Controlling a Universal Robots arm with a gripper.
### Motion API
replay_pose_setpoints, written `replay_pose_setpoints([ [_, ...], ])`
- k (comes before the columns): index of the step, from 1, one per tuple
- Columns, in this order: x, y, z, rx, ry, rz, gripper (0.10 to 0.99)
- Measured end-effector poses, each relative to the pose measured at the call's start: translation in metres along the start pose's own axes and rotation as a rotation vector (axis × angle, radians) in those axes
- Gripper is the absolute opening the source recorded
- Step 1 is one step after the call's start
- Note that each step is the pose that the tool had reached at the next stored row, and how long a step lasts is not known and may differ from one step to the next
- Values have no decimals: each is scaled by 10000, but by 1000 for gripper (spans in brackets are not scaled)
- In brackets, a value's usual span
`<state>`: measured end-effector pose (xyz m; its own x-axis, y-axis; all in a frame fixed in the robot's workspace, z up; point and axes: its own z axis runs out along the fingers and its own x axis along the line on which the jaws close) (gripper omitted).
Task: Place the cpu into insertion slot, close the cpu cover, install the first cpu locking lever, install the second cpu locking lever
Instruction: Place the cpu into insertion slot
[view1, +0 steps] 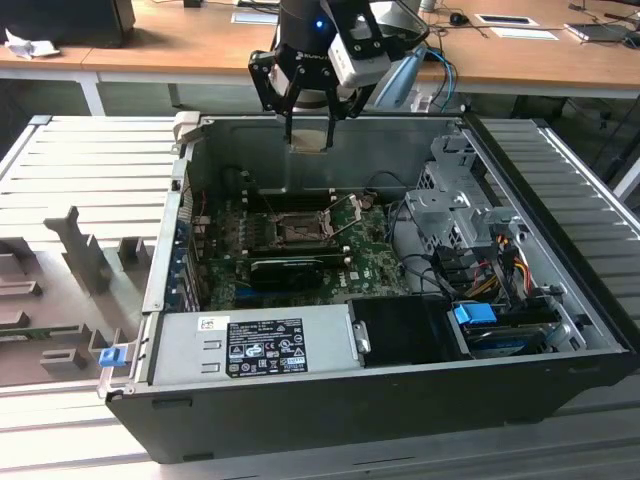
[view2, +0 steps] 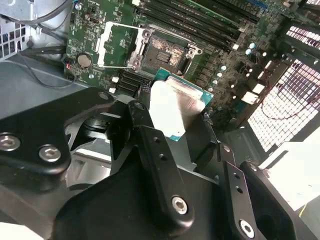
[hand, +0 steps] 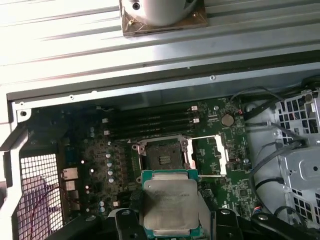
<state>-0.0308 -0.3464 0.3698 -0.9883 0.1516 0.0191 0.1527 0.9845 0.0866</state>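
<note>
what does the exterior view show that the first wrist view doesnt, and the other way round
Exterior view: the power supply and the wooden desks behind the case. First wrist view: the chip and its grey top close up, the coin battery and the mesh wall. Both: the hand shut on the chip, and the bare socket with its cover open.
</note>
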Motion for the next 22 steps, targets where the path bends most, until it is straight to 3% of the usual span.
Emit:
replay_pose_setpoints([
  [16,6,-5,47,-47,-258,2947,525],
  [22,7,-7,63,-56,-295,3384,525],
])
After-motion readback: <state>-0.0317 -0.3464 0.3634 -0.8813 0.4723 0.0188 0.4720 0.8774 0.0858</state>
